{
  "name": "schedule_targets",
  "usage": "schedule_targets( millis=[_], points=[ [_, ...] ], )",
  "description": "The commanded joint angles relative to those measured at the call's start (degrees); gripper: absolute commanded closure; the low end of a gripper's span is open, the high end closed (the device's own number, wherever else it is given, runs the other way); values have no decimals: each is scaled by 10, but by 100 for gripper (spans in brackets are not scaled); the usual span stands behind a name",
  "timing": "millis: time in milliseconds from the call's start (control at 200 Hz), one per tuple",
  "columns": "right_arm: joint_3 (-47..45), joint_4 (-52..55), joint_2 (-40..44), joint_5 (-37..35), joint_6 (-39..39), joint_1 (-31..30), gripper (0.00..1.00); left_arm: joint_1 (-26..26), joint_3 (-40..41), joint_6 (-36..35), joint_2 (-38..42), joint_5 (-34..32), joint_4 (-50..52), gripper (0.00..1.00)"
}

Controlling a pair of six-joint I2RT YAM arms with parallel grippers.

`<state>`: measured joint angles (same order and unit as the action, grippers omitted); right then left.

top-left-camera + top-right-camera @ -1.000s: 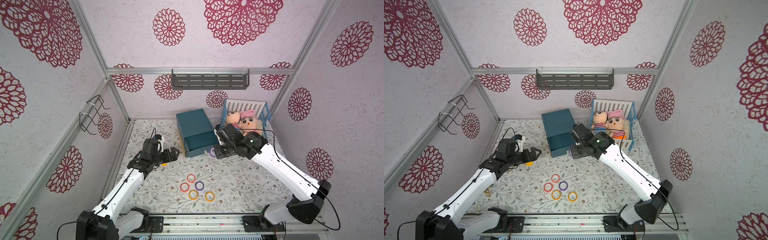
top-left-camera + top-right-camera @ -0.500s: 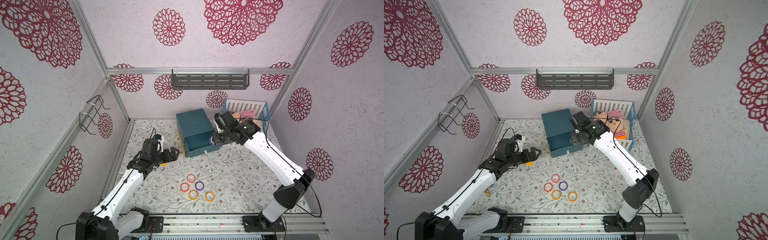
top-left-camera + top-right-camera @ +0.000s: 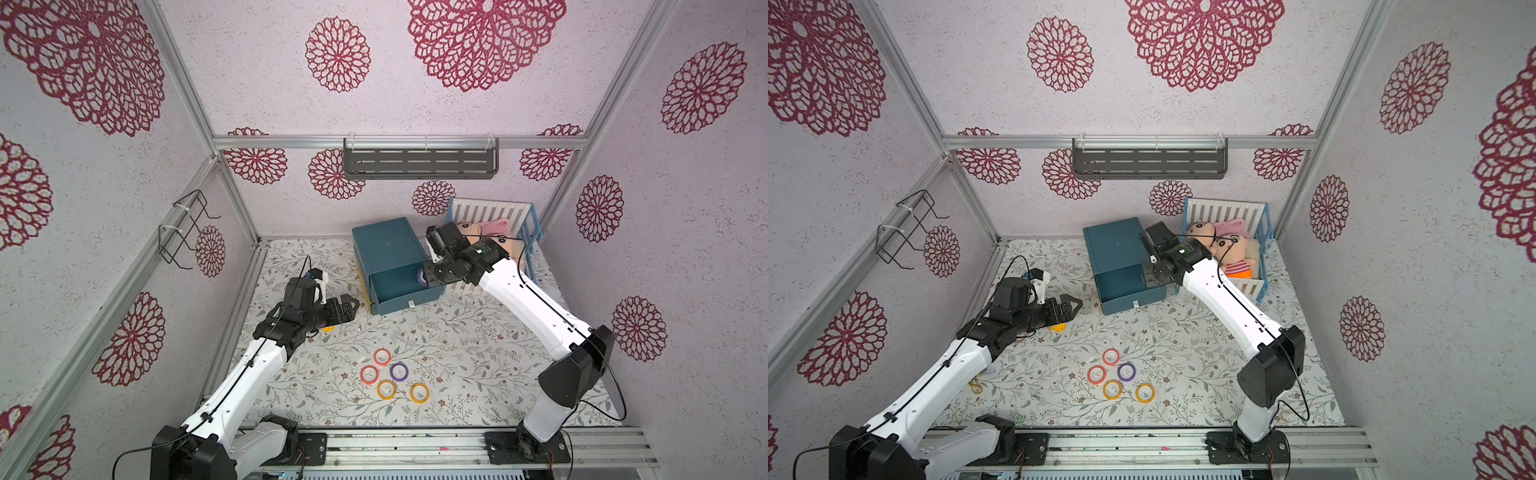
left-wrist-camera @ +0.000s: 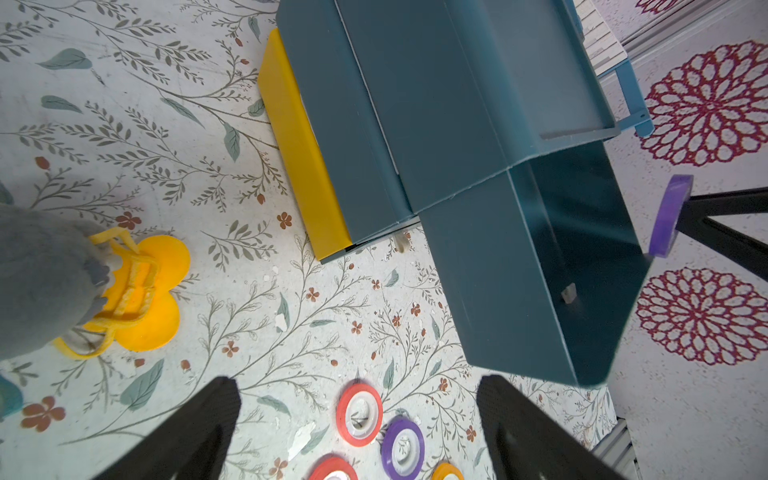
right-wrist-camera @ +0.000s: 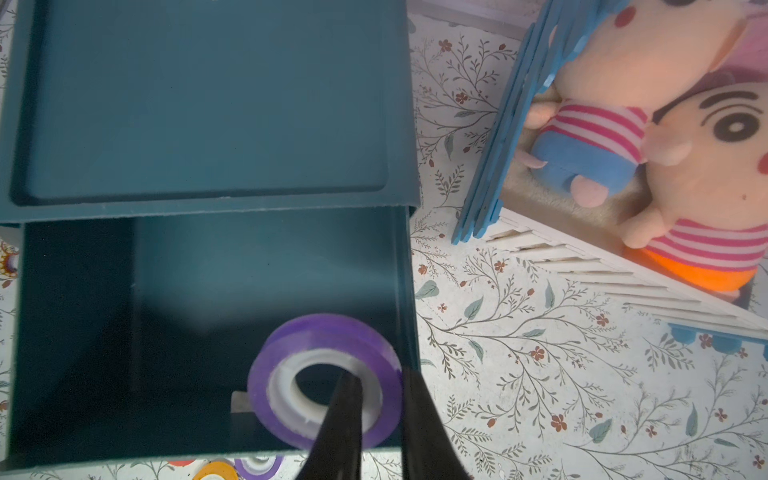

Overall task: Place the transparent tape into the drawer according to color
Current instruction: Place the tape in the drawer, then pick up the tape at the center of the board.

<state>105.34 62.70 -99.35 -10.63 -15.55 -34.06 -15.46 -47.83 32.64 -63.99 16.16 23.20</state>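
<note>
Over on the left, the left arm (image 3: 257,374) slopes up from the near rail, elbow bent, wrist level and aimed across at the teal cabinet (image 3: 386,245). The left fingers (image 4: 195,428) are spread wide with nothing between them, hovering above the desk (image 3: 457,340), well short of the cabinet. Under the wrist lies a yellow flower-shaped piece (image 4: 141,291). A yellow drawer front (image 4: 299,145) shows at the cabinet's left side.

Centre of the desk: five rings lie flat and near one another. There is the back red-orange ring (image 3: 382,356), the front red-orange ring (image 3: 368,374), the loose purple ring (image 3: 398,371), the left yellow ring (image 3: 386,389) and the right yellow ring (image 3: 419,392). There is open desk all around that cluster, between the two arms.

Now the right. The right arm (image 3: 528,299) stretches long from its near base toward the back, wrist bent down at the pulled-out teal drawer (image 5: 208,291). The right fingers (image 5: 345,415) are nearly together, pinching the wall of the held purple tape ring (image 5: 328,328), one finger through its hole and one outside. The ring stands on edge over the drawer's near right corner, close beside the right wall. Whether it touches the drawer floor, I cannot tell. Bare teal floor lies left of it. The crib (image 3: 528,232) with its plush dolls (image 3: 1229,249) sits just beside that wrist.
</note>
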Motion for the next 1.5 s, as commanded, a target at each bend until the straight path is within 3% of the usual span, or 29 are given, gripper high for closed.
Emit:
schedule_targets(
  millis=[0,90,170,270,566,766,1041,1261,1496],
  points=[
    [-4,-30,7,6,11,4,100,4,4,-2,9,4,-3,3],
    [-6,-33,5,10,12,4,100,4,4,-2,7,4,-3,3],
    [-4,-34,5,13,13,4,71,4,4,-3,7,4,-4,3],
    [-1,-34,7,17,13,4,50,5,5,-3,8,4,-3,3],
    [-8,-36,39,31,9,4,29,4,3,-1,6,4,-3,3],
    [-44,-45,89,47,1,4,1,4,-3,-2,1,5,-1,3],
    [-220,-120,228,106,-25,3,1,4,-5,-1,-3,5,-1,3],
    [-412,-209,352,211,-93,1,1,4,-2,3,-4,11,-1,3],
    [-548,-273,438,237,-148,-22,1,3,4,9,-9,23,-10,3]
  ],
)
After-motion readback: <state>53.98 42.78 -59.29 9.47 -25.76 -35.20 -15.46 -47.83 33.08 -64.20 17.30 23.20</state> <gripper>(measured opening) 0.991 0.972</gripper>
